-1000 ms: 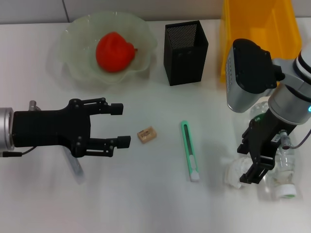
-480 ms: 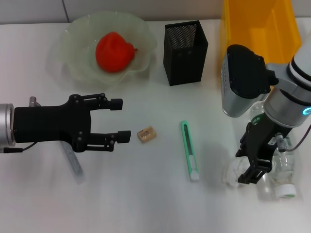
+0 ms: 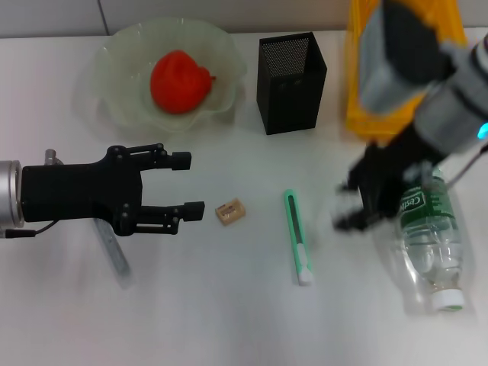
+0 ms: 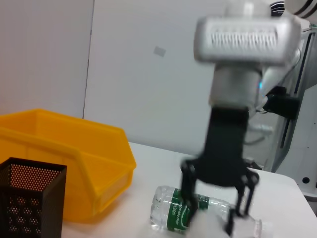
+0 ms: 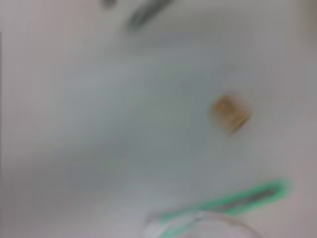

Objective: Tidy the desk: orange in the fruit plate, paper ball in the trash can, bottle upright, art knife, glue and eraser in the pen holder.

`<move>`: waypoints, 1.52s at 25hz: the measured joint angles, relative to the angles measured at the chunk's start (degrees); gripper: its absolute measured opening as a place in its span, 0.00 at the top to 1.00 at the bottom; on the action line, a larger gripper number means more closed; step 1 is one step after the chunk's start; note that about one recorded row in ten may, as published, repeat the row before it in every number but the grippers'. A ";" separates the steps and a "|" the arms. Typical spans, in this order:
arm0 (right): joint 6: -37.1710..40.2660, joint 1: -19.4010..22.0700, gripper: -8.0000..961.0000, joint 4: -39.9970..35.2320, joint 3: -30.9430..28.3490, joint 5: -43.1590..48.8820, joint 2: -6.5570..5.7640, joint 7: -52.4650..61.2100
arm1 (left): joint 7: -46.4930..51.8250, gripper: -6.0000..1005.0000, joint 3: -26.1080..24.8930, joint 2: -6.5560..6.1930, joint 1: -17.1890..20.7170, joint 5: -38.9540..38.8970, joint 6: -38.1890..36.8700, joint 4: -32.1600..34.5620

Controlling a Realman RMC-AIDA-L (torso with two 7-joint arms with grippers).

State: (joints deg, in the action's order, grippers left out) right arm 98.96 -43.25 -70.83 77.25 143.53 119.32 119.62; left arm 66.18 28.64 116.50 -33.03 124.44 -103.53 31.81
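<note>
The right gripper clenches the paper ball beside the lying bottle.

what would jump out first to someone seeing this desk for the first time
The red-orange fruit in the pale green plate at the far left, and the yellow bin at the far right. Then the right gripper, blurred, by the clear bottle lying on its side, and the left gripper, jaws open toward the eraser.
</note>
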 joint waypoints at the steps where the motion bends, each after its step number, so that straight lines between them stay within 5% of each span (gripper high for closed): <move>1: -0.13 0.59 0.47 -2.36 -2.75 -0.73 -0.01 0.01 | 0.00 0.19 0.00 -0.01 -0.01 0.00 0.03 0.00; 7: -5.98 2.99 0.47 -11.48 -17.94 -2.80 -0.21 3.88 | 0.00 0.19 0.02 -0.04 -0.01 0.00 0.53 0.00; 13: -17.76 3.93 0.47 -9.78 -28.34 -2.76 -0.40 7.13 | 0.00 0.19 0.16 0.00 -0.02 0.00 0.70 0.00; 31: -31.82 2.79 0.34 1.56 -27.97 1.54 -0.37 8.31 | 0.00 0.19 0.09 0.07 0.06 0.01 0.70 0.00; 36: -33.33 3.51 0.14 1.28 -28.38 0.51 -0.36 8.57 | 0.00 0.19 0.09 0.05 0.08 0.01 0.69 0.00; 38: -32.35 4.52 0.14 0.05 -28.59 -3.19 -0.58 8.39 | 0.00 0.19 0.09 0.04 0.08 0.00 0.69 0.00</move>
State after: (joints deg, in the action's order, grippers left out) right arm 66.61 -38.73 -70.78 48.67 140.34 118.73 128.01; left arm 66.18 28.74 116.53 -32.95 124.44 -102.84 31.82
